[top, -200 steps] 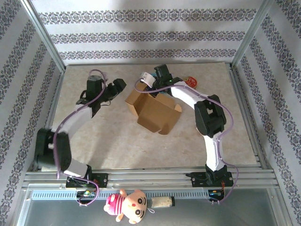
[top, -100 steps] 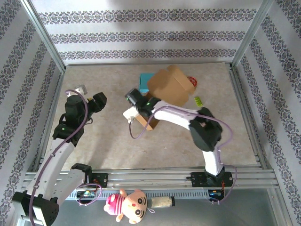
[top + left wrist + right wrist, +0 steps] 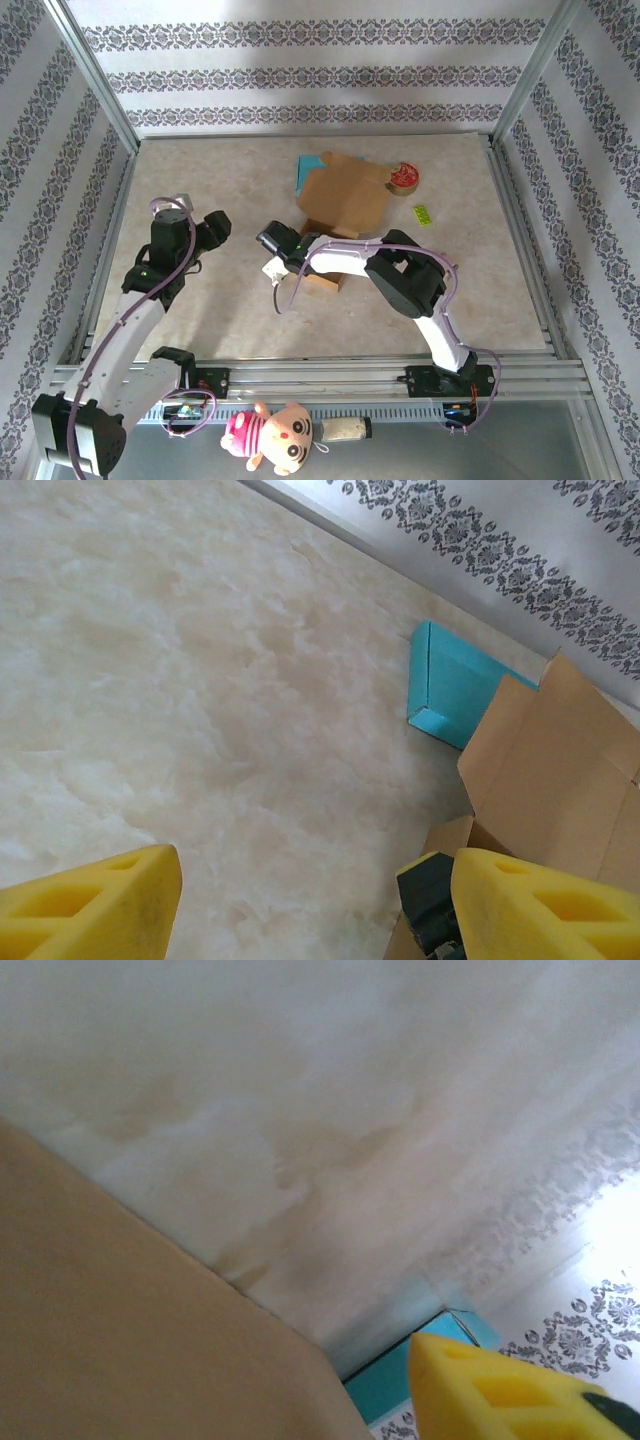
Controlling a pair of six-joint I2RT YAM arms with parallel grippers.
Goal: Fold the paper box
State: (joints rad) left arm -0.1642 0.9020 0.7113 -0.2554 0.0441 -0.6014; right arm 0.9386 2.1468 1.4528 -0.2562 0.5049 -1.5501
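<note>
The brown paper box (image 3: 342, 198) lies on the table behind the middle, its flaps open; its front end pokes out under the right arm. My right gripper (image 3: 272, 240) sits low at the box's left side. In the right wrist view one yellow finger (image 3: 500, 1390) stands well off to the right, a brown box panel (image 3: 120, 1330) covers the left, and the jaws look open. My left gripper (image 3: 212, 228) hovers left of the box and apart from it. Its yellow fingers (image 3: 90, 900) stand wide open over bare table, the box (image 3: 560, 770) to their right.
A teal box (image 3: 308, 170) lies just behind the paper box, also seen as the teal box (image 3: 450, 685) and the teal box (image 3: 390, 1380). A red tape roll (image 3: 404, 178) and a small green item (image 3: 421, 214) lie to the right. Metal frame rails border the table.
A moment ago the right gripper held the box up in the air; now the box rests on the table and the jaws have come apart. The left arm pulled back from the box.
</note>
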